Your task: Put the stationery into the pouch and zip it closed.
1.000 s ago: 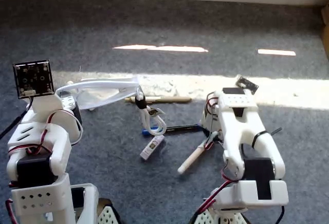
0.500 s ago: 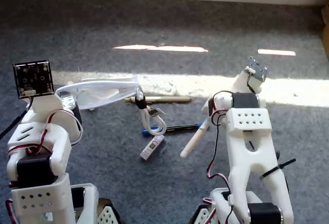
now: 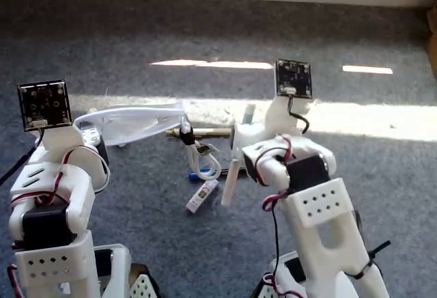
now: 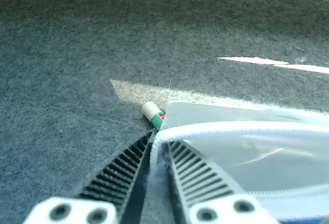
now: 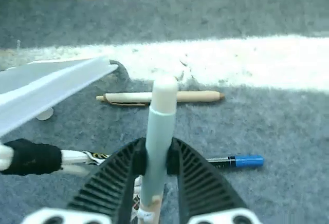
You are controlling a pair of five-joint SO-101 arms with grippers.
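My left gripper [image 4: 157, 137] is shut on the zip edge of the clear white pouch [image 4: 247, 149], holding it lifted off the carpet at the left [image 3: 130, 122]. My right gripper [image 5: 156, 149] is shut on a cream marker [image 5: 158, 116], which hangs tilted above the carpet [image 3: 230, 176], to the right of the pouch's open end. On the carpet lie a beige pen [image 3: 213, 132], a blue pen [image 5: 237, 161] and a small white stick [image 3: 202, 195]. A white strap with a black end [image 3: 194, 149] hangs from the pouch.
A small white cylinder with a green and red band [image 4: 152, 112] lies on the grey carpet beside the pouch's corner. A sunlit strip [image 3: 382, 122] crosses the carpet behind the arms. Open carpet stretches beyond it.
My right arm has lifted the cream marker off the carpet and swung it left, toward the pouch. The left arm and pouch have stayed still.
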